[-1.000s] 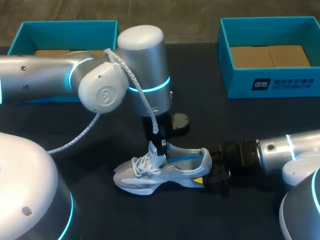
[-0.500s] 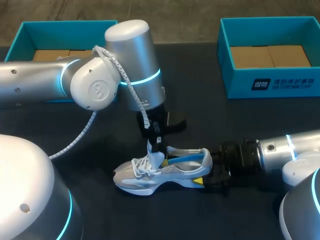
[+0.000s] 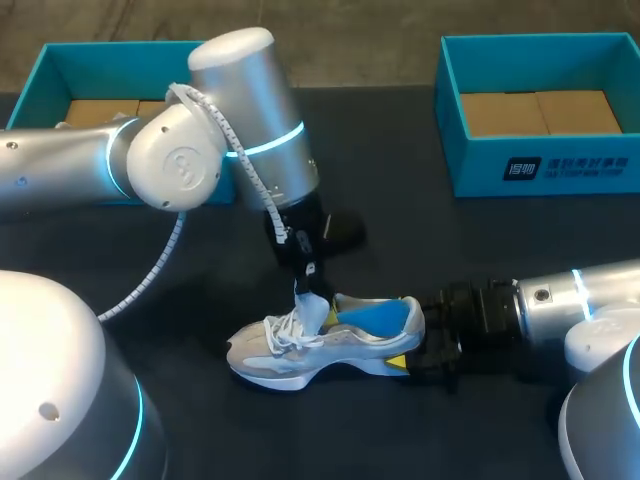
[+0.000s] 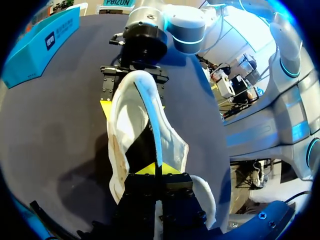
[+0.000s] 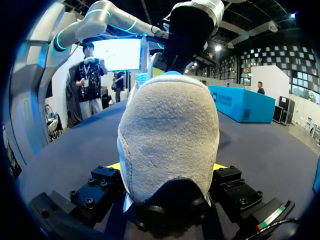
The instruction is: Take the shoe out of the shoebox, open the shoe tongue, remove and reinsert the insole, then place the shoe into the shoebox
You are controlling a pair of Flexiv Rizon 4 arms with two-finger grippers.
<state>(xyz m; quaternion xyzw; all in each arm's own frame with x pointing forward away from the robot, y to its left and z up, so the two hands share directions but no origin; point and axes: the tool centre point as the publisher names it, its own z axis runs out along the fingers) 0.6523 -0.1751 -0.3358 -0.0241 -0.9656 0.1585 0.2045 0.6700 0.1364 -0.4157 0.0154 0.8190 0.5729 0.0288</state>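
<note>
A grey-and-white shoe [image 3: 320, 347] lies on the black table, toe to the left, with its blue insole [image 3: 375, 318] showing in the opening. My left gripper [image 3: 305, 292] hangs over the laces, shut on the insole and holding it up. In the left wrist view its yellow tips [image 4: 156, 170] pinch the thin insole edge above the dark opening of the shoe [image 4: 125, 135]. My right gripper [image 3: 422, 350] clamps the heel from both sides. The grey heel [image 5: 167, 135] fills the right wrist view, with the right gripper [image 5: 167, 170] around it and yellow fingertips [image 5: 220, 166] pressed to its sides.
A teal shoebox [image 3: 540, 172] with cardboard inside stands at the back right, and a second teal box [image 3: 60, 58] at the back left behind my left arm. In the left wrist view the box [image 4: 40, 47] sits beyond the heel.
My left arm has swung and tilted to the left while gripping the insole, drawing it up and forward. More of the blue insole shows. The right gripper and shoe stayed put.
</note>
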